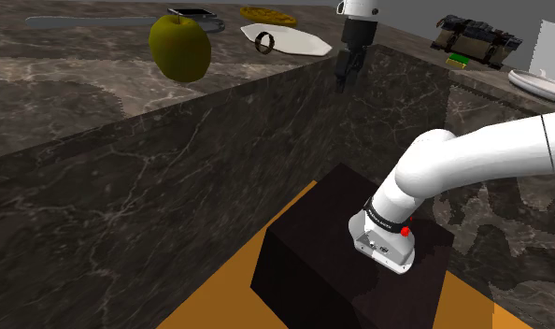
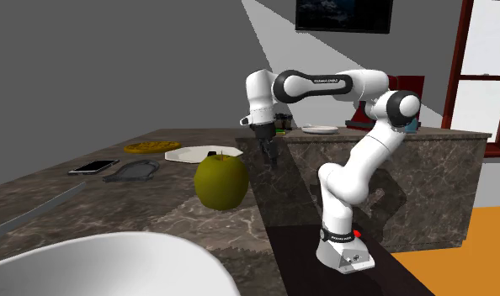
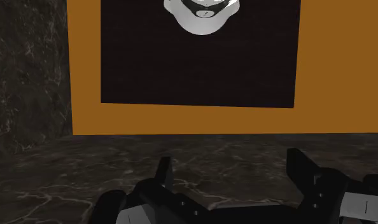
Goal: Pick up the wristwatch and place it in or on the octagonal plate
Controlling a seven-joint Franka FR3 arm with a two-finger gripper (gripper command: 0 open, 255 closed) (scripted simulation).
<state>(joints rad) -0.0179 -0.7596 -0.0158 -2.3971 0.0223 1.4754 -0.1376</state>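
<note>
– Wristwatch [image 1: 263, 41]: where does it lie?
– Beside the white octagonal plate [image 1: 299, 43], which sits on the dark veined worktop [image 1: 79, 84]. In the shoulder view the plate is between a green apple [image 1: 179, 47] and the hand [image 1: 344, 82].
– And the hand?
– Fingers spread wide, nothing between them. It hangs at the worktop's edge, near the plate.
– Any writing?
– Small lettering on the arm [image 2: 328, 81], too small to read.

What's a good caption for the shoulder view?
Wristwatch lies beside the white plate, with the open gripper hanging nearby.
</note>
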